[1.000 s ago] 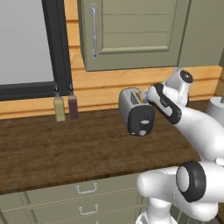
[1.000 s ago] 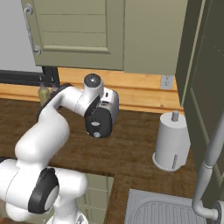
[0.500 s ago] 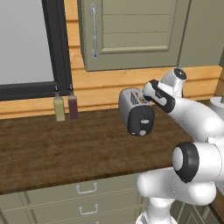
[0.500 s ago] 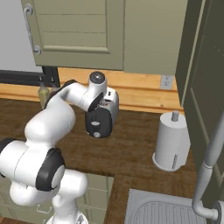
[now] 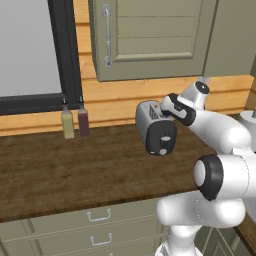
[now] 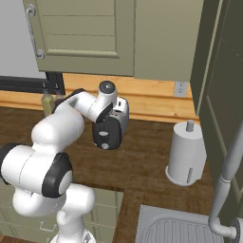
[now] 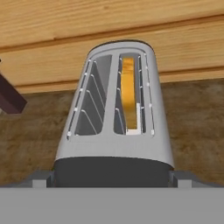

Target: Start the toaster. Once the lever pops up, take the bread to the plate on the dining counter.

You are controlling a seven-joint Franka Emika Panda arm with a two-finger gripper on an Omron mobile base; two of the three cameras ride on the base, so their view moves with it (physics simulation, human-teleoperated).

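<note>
The toaster [image 5: 156, 131] stands on the wooden kitchen counter near the back wall, its black end panel facing me. It also shows in the right base view as the toaster [image 6: 110, 129]. My gripper [image 5: 161, 111] hovers just above its near end, fingers spread wide and open. In the hand view the toaster [image 7: 114, 144] lies directly below the gripper [image 7: 113, 178], one fingertip [image 7: 42, 178] on each side of the black end. The bread [image 7: 128, 92] sits deep in the right-hand slot; the left slot is bare. The plate and the dining counter are out of view.
Two bottles, one olive [image 5: 67, 123] and one dark red [image 5: 83, 120], stand against the wall left of the toaster. A white canister [image 6: 186, 154] stands to its right, near a sink [image 6: 182, 227] and faucet [image 6: 227, 175]. A wall cabinet [image 5: 150, 37] hangs overhead.
My hand has shifted left, closer over the toaster's near end, and the arm's elbow has swung round. The toaster has not moved. The jaws have stayed open.
</note>
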